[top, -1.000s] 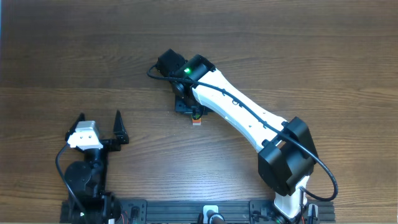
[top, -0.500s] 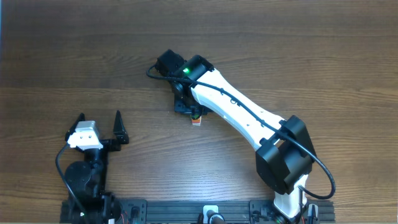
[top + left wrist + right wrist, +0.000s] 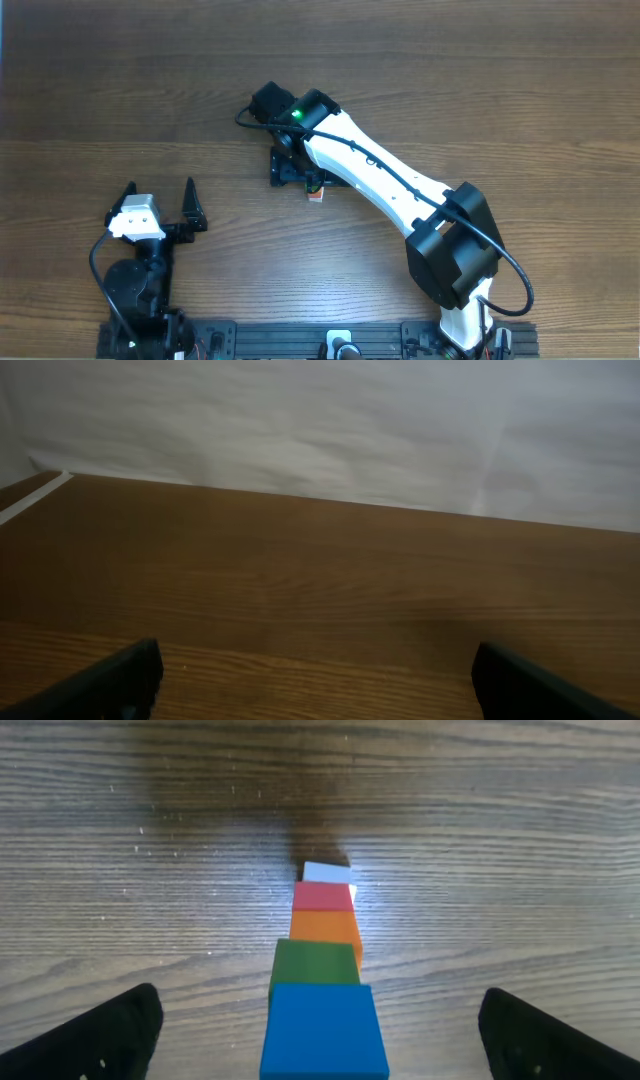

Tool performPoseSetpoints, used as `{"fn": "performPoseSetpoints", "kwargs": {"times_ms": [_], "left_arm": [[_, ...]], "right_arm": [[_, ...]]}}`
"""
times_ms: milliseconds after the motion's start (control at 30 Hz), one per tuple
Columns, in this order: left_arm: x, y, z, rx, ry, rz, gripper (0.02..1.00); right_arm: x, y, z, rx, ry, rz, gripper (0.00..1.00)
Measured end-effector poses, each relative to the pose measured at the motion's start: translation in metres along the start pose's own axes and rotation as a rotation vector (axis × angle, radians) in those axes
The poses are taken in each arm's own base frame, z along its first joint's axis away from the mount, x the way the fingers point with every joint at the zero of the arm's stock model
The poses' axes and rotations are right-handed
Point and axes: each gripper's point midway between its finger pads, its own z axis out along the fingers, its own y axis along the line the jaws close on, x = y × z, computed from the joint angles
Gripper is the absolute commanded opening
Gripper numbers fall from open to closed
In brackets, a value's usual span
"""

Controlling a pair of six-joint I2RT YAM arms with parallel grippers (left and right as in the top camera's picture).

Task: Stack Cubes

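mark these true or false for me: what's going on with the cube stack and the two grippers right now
1. The blue cube tops the stack. True.
2. The right gripper is shut on the blue cube. False: its fingers stand wide apart on either side of the stack, touching nothing.
3. The green cube sits directly under the blue cube. True.
4. The left gripper holds a cube. False: it is open with nothing between its fingers.
5. The red cube lies alone on the table. False: it is in the stack, under the orange cube.
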Motion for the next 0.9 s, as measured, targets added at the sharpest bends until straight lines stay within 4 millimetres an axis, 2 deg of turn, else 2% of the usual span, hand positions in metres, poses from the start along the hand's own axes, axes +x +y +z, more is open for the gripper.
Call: {"fn": "performPoseSetpoints", "kwargs": {"times_ms": [367, 467, 533, 633, 700, 800, 900], "left_arm": [[0.000, 0.000, 0.000, 0.000, 0.000, 0.000, 1.000], [0.000, 0.000, 0.000, 0.000, 0.000, 0.000, 1.000], [0.000, 0.000, 0.000, 0.000, 0.000, 0.000, 1.000], [0.000, 0.000, 0.000, 0.000, 0.000, 0.000, 1.000], [0.000, 0.000, 0.000, 0.000, 0.000, 0.000, 1.000], [0.000, 0.000, 0.000, 0.000, 0.000, 0.000, 1.000], [0.000, 0.000, 0.000, 0.000, 0.000, 0.000, 1.000]], "right_arm": [[-0.003, -0.002, -0.001, 0.010, -0.017, -0.060, 0.991], [-0.012, -0.002, -0.007, -0.001, -0.056, -0.093, 0.991], [-0.024, -0.003, -0.018, -0.035, -0.105, -0.114, 0.991], [-0.052, -0.016, -0.053, -0.106, -0.225, -0.118, 0.993], [-0.070, -0.035, -0.089, -0.147, -0.329, -0.107, 0.993], [-0.087, -0.082, -0.134, -0.161, -0.445, -0.045, 0.991], [-0.089, -0.124, -0.172, -0.145, -0.553, -0.006, 0.993]]}}
